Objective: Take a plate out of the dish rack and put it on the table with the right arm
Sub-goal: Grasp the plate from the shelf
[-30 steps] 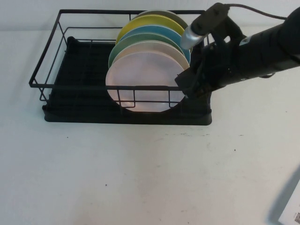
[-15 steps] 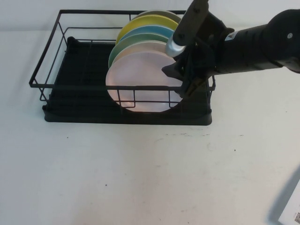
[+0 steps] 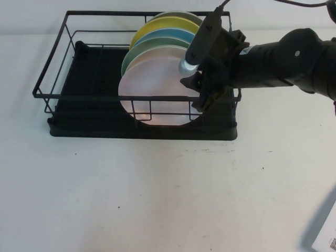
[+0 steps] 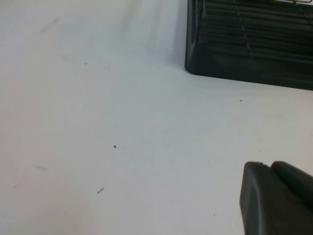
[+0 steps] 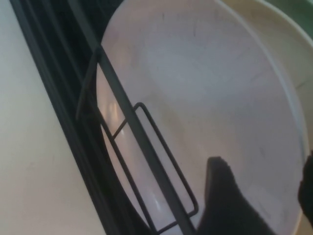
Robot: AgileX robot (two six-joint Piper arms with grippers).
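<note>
Barely begun: pink plate [image 3: 157,86] upright in dish rack [image 3: 63,100]; right gripper [image 3: 199,92] at its 3 o'clock rim, fingers [image 5: 225,205] spread, nothing gripped. Left gripper [image 4: 274,200] parked over bench [image 3: 157,199], fingers unreadable.

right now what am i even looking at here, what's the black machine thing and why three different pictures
It is a two-armed robot. The high view looks down on a white table with a black dish rack holding upright plates. The right arm's right pincer sits open around the rim of the front pink plate, not lifting it. The right wrist view, from that arm's camera, shows the same plate close up. The left wrist view shows the left pincer over bare table beside the rack; it holds nothing visible.
</note>
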